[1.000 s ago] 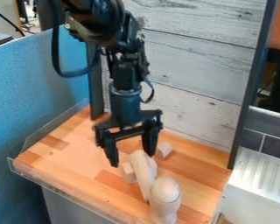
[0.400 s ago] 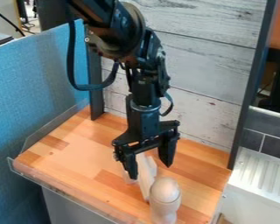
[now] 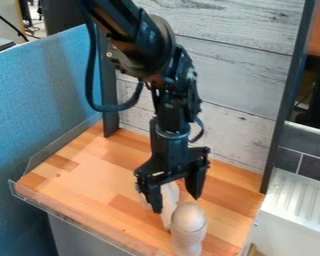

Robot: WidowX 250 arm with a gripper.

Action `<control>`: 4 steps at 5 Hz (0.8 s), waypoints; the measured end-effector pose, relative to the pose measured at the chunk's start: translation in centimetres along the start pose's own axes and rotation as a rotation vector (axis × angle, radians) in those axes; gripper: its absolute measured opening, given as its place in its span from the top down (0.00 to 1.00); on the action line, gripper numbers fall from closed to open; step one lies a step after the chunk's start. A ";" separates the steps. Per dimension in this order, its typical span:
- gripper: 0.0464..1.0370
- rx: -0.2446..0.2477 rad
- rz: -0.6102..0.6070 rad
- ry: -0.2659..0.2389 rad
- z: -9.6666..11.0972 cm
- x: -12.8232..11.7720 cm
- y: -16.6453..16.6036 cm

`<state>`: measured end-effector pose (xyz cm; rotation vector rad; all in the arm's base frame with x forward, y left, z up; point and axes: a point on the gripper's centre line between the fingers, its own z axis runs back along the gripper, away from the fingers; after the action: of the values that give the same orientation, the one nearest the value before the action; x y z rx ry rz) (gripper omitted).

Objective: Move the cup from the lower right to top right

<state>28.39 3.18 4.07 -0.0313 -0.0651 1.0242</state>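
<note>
Camera view: shows the black claw (image 3: pixel 176 204) hanging over the wooden tabletop (image 3: pixel 76 185), tips pointing down. Stands open, with fingers (image 3: pixel 195 185) well apart and holding nothing. Comes down to this spot from the black arm (image 3: pixel 173 100) above. Between the fingers, shows a long pale wooden piece (image 3: pixel 168 200), lying aslant and partly hidden by the finger at view left. Just left of that same finger, shows part of another pale block (image 3: pixel 143 199), mostly covered. Nearest to a match for the task's cup, see the round-topped wooden piece (image 3: pixel 189 222) standing upright just below the claw in the view, on the camera side, apart from both fingertips. Cannot tell from its shape whether to call it a cup. Behind the claw, see a whitish plank wall (image 3: pixel 233 130); to its left, a blue partition (image 3: pixel 42 115); to its right, past a dark post (image 3: pixel 283 115), a white ridged surface (image 3: pixel 299 200) below dark tiles (image 3: pixel 313 167).
</note>
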 end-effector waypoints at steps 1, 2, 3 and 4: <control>0.04 0.024 -0.004 0.006 -1.1 -0.3 -0.1; 0.04 0.045 -0.002 0.020 -1.6 -0.5 0.0; 0.04 0.054 0.000 0.025 -1.9 -0.6 -0.1; 0.04 0.057 -0.007 0.014 -2.2 -0.7 -0.4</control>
<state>28.55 2.36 1.91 0.0139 -0.0227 1.0187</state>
